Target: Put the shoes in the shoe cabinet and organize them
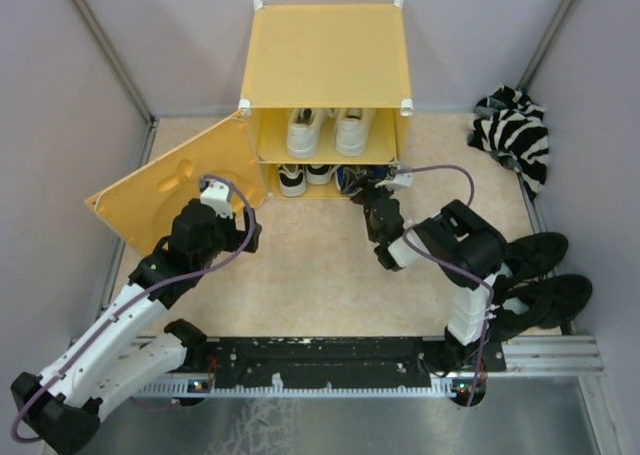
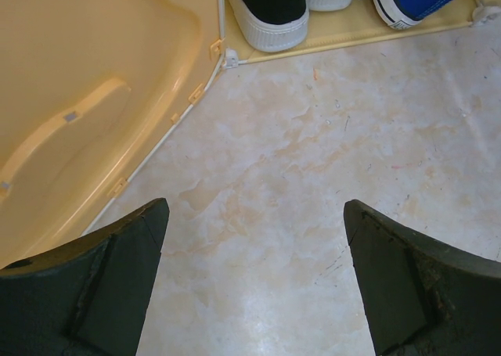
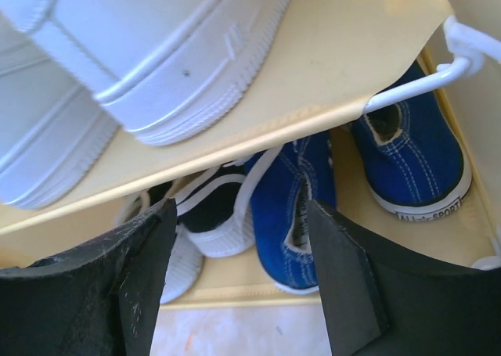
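The right gripper sits at the mouth of the cabinet's lower compartment with its jaws spread. One blue shoe lies just beyond and between them, with a second blue shoe and a black-and-white shoe on either side of it, and the white shoes stand on the shelf above. The left gripper hangs released over the bare floor beside the open door.
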Controlling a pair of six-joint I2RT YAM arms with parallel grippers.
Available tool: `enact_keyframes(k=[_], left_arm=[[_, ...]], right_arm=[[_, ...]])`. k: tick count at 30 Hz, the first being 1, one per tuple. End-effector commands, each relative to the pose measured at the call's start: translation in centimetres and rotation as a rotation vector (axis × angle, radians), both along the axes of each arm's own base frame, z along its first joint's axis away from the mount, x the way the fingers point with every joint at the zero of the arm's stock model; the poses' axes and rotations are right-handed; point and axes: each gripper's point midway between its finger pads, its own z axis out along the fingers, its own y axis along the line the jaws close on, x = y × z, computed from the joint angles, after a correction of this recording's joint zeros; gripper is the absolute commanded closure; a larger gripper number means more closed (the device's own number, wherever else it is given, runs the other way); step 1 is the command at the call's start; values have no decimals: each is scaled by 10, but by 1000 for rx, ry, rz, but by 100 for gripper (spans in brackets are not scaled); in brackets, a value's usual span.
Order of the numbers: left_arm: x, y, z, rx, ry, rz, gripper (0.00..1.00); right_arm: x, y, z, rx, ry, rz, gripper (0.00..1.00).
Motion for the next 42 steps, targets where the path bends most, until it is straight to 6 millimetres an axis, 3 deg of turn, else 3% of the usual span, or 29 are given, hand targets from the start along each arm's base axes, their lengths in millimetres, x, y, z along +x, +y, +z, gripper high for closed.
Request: enact_keyframes(k=[1,5,9,12,14,18,21,23,25,29,36,38,42], left_arm=[[1,5,0,8,-6,20,1],[2,4,2,2,-10,22,1],[1,1,7,-13,-20,4,1],[-1,-7,20,-36,-45,-45,1],[-4,-15,35,-61,-69,-103,1],[-14,-34,88,-116,-165,-245,1],[-39,-56,149,-153,-320,-465,1],[-48,-54,192,-179,-446,-492,1],[-44,-45,224,-183,-515,-437,1],[-13,-27,250,-110,-536,-272,0],[42,41,269,18,-514,235,0],[49,61,271,42,-504,382,0],[57,80,268,113,-512,511,0]], right_arm=[[-27,7,43,106,-87,74,32],[-52,2,32,110,-25,130,32],[-82,-15,16,80,86,127,32],[-100,-32,-13,9,261,92,32],[-112,-44,-13,-37,327,72,32],[-138,-73,-22,-186,460,33,32],[-155,-89,-14,-265,510,28,31],[-165,-98,-10,-297,541,28,30],[-173,-103,-4,-323,559,40,29],[-181,-102,12,-378,583,97,29],[-197,-90,27,-506,681,259,28],[-203,-90,26,-519,707,286,28],[-211,-95,28,-513,711,308,27]])
